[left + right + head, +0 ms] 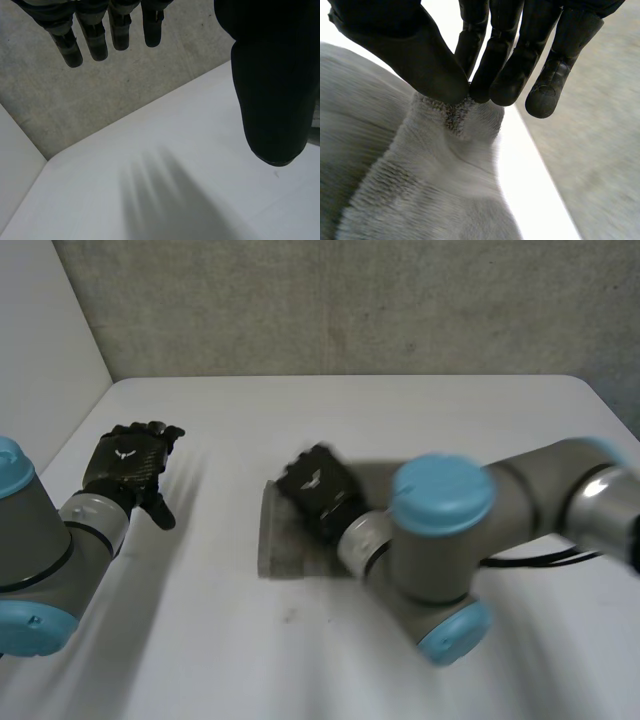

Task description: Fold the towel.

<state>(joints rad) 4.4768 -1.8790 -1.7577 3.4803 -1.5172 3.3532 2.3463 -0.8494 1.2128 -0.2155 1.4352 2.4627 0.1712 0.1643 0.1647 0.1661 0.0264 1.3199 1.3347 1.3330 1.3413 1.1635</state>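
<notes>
Progress looks partial, judging by shape: the grey terry-cloth towel (285, 545) lies just left of centre in the head view as a small, compact rectangle on the white table (420, 420), which suggests at least one fold is already in. How many layers it has I cannot tell.

The robot's right hand (318, 490) sits over the towel's upper left part. In the right wrist view, its thumb (427, 65) and fingertips (485, 87) are pressed together on a small tuft at the towel's edge, and the cloth rises into a peak there while the rest slopes down to the table. So that hand has a firm pinch on the towel and appears to be in the middle of a fold. What seems left is to carry this edge across, lay it down and let go.

The robot's left hand (128, 462) hovers at the left of the frame, well apart from the towel. Its fingers (100, 42) are straight and spread, and it holds nothing.

A rough grey concrete wall (350, 300) runs along the top of the frame, behind the table. Nothing else lies on the table near the towel. The right arm's own elbow (440, 540) reaches across the lower right and covers the towel's right side, so that edge cannot be checked.
</notes>
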